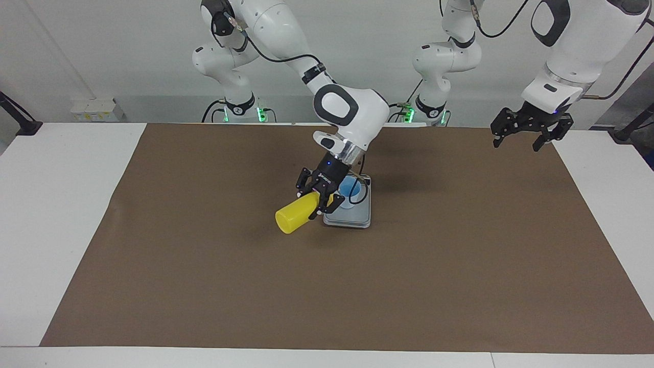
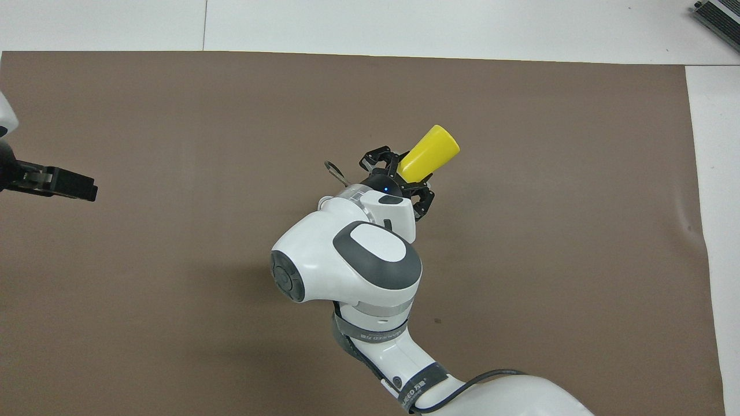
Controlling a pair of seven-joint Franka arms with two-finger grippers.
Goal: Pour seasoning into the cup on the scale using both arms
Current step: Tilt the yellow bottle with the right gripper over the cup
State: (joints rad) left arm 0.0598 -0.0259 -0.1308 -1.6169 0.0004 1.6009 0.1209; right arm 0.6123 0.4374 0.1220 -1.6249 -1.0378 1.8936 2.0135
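My right gripper [image 1: 320, 200] clamps the tilted seasoning bottle [image 1: 296, 215] beside the cup [image 1: 351, 193] on the scale [image 1: 352, 219]; a misaimed nozzle risks spilling. Left gripper [image 1: 526, 134] waits, fingers spread.

Seasoning [image 1: 295, 215]: bright yellow cylindrical squeeze bottle, tipped nearly onto its side in the air, flat base toward the right arm's end of the bench, nozzle end over the cup and hidden.

Cup [image 1: 353, 189]: small, light blue, tapered, brighter blue inside; upright on the scale, partly covered.

Scale [image 1: 352, 217]: flat, silver-grey, rounded rectangle with pale platform, lying on the brown mat mid-bench.
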